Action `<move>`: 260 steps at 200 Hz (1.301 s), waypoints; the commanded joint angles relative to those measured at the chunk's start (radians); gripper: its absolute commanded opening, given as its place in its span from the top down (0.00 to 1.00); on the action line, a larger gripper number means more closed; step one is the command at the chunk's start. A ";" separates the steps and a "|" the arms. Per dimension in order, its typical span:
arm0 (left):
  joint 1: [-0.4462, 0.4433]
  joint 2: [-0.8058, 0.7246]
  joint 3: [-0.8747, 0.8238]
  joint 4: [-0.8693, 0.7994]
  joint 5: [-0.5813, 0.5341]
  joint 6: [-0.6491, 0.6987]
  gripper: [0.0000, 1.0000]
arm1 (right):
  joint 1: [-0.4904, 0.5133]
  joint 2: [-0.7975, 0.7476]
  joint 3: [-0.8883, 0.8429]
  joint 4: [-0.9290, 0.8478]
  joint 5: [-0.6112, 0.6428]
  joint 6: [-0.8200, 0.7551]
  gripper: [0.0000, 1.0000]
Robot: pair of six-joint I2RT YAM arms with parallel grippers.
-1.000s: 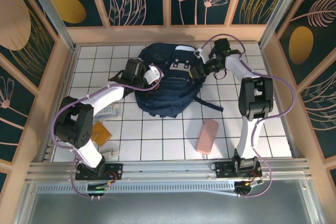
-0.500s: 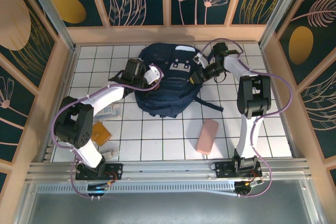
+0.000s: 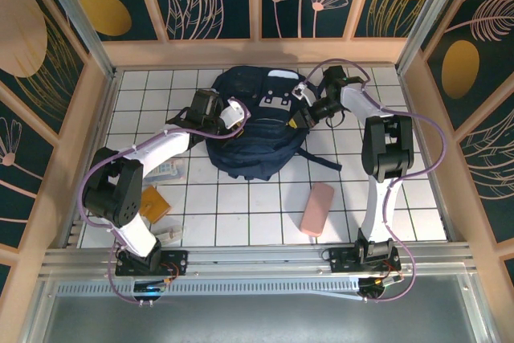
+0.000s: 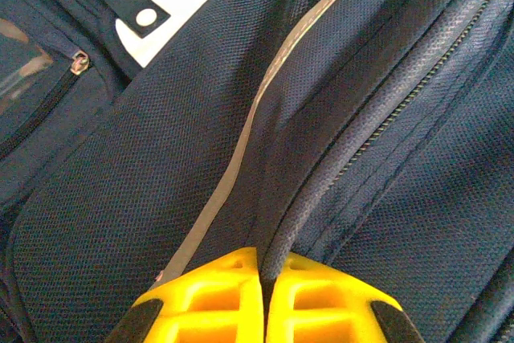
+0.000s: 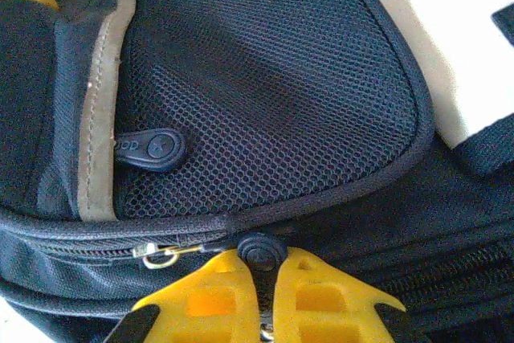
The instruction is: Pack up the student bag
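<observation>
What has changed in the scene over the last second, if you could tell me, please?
The right gripper closed its fingers on the round black zipper pull at the student bag's side. The left gripper stays shut on a fold of the bag. The bag and pink case lie as before.

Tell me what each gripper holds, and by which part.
Left gripper: the student bag, pinched by a piped fabric ridge. Right gripper: the bag's round zipper pull, between shut jaws.
</observation>
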 commanded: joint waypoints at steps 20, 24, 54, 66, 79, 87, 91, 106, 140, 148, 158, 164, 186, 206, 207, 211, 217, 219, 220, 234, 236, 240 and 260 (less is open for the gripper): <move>0.001 0.006 0.045 0.019 0.024 -0.040 1.00 | 0.029 -0.151 -0.130 0.086 -0.066 -0.030 1.00; 0.001 0.008 0.046 0.016 0.022 -0.042 1.00 | 0.032 -0.165 -0.143 0.093 -0.067 -0.031 1.00; 0.001 0.010 0.060 0.011 0.012 -0.055 1.00 | 0.039 -0.248 -0.233 0.155 -0.045 -0.013 1.00; 0.001 0.011 0.067 0.008 0.001 -0.070 1.00 | 0.041 -0.269 -0.257 0.174 -0.043 -0.005 1.00; 0.000 0.042 0.077 0.007 0.005 -0.081 1.00 | 0.054 -0.291 -0.288 0.213 -0.047 0.014 1.00; 0.001 0.044 0.084 0.005 0.007 -0.088 1.00 | 0.069 -0.303 -0.310 0.251 -0.047 0.038 1.00; 0.000 0.044 0.086 0.005 0.007 -0.093 1.00 | 0.080 -0.307 -0.320 0.270 -0.046 0.050 1.00; 0.000 0.043 0.092 0.011 0.015 -0.119 1.00 | 0.142 -0.318 -0.340 0.317 -0.041 0.074 1.00; -0.021 0.052 0.119 -0.011 0.030 -0.121 1.00 | 0.277 -0.361 -0.420 0.536 0.018 0.193 1.00; -0.026 0.055 0.125 -0.025 0.031 -0.121 1.00 | 0.296 -0.373 -0.436 0.576 0.018 0.209 1.00; -0.029 0.056 0.137 -0.041 0.043 -0.126 1.00 | 0.318 -0.388 -0.455 0.620 0.021 0.239 1.00; -0.029 0.059 0.143 -0.052 0.057 -0.124 1.00 | 0.327 -0.397 -0.463 0.636 0.008 0.240 1.00; -0.030 0.048 0.144 -0.081 0.051 -0.082 1.00 | 0.324 -0.446 -0.496 0.683 -0.079 0.250 1.00; -0.030 0.031 0.108 -0.078 0.019 -0.039 1.00 | 0.268 -0.491 -0.502 0.637 -0.088 0.247 1.00; -0.030 0.030 0.106 -0.078 0.018 -0.037 1.00 | 0.266 -0.494 -0.503 0.634 -0.087 0.245 1.00; -0.030 0.029 0.101 -0.079 0.018 -0.028 1.00 | 0.251 -0.502 -0.509 0.625 -0.085 0.241 1.00; -0.029 0.028 0.096 -0.082 0.015 -0.020 1.00 | 0.228 -0.519 -0.522 0.620 -0.079 0.236 1.00; -0.029 0.029 0.095 -0.082 0.014 -0.018 1.00 | 0.220 -0.528 -0.529 0.622 -0.078 0.235 1.00; -0.029 0.029 0.094 -0.082 0.013 -0.018 1.00 | 0.219 -0.531 -0.532 0.623 -0.078 0.235 1.00; -0.029 0.031 0.085 -0.082 0.009 -0.018 1.00 | 0.165 -0.564 -0.570 0.637 -0.113 0.235 1.00; -0.029 0.031 0.083 -0.082 0.009 -0.020 1.00 | 0.160 -0.568 -0.572 0.635 -0.121 0.231 1.00; -0.029 0.031 0.080 -0.080 0.011 -0.024 1.00 | 0.153 -0.577 -0.579 0.633 -0.137 0.221 1.00; -0.029 0.040 0.067 -0.050 0.025 -0.041 1.00 | 0.165 -0.617 -0.622 0.652 -0.184 0.161 1.00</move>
